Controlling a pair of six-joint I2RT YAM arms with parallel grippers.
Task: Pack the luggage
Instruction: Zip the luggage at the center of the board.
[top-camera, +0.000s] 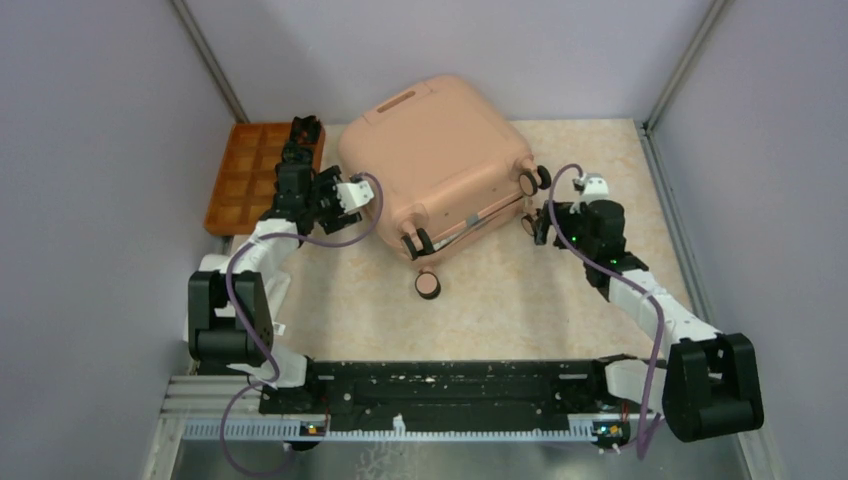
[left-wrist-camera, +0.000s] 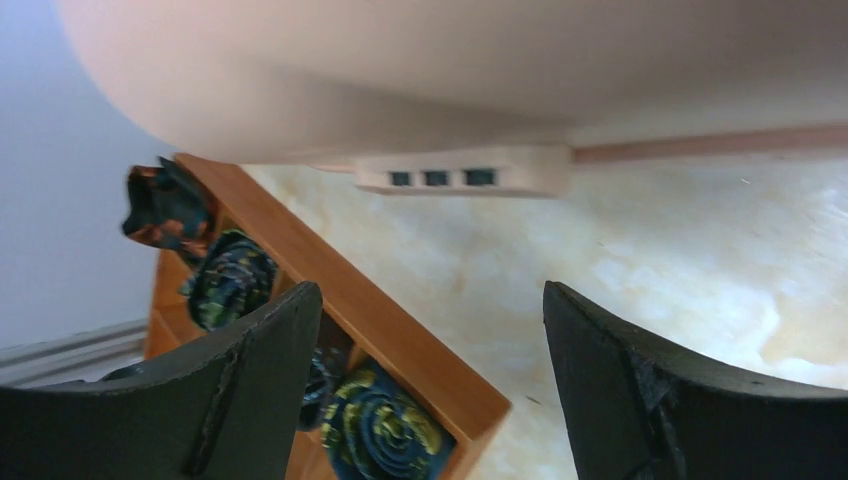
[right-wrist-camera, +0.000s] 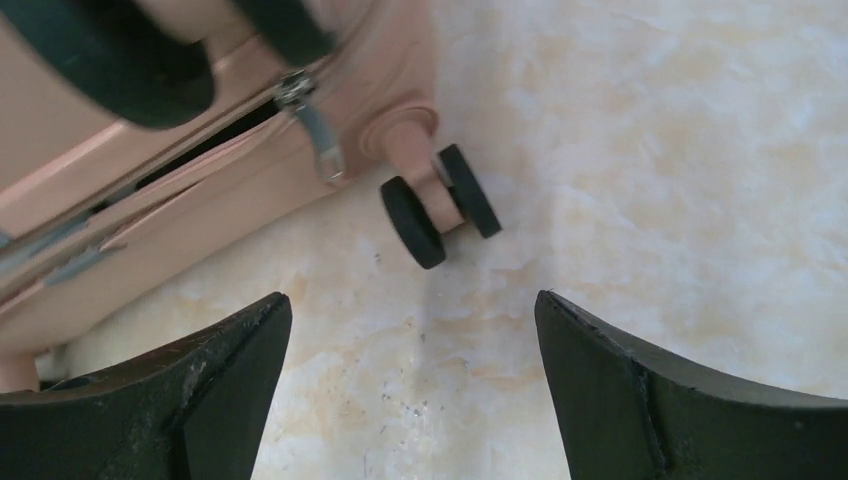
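Marbled beige table (top-camera: 520, 300) carries the luggage (top-camera: 435, 150), lying flat at the middle of its far edge. The left gripper (left-wrist-camera: 430, 300) hovers by its left side, fingers spread and empty. The right gripper (right-wrist-camera: 412, 300), also spread, is near its wheels. An orange tray (top-camera: 245, 175) fills the far-left corner.

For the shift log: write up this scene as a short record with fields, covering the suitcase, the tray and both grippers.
luggage: pink, lying on the table, lid down, narrow dark gap at the zip seam
orange tray: left of the luggage, rolled patterned fabrics in some compartments
wheel: attached to the luggage, at its near corner
left gripper: open, empty, beside the luggage
right gripper: open, empty, near the luggage's wheels
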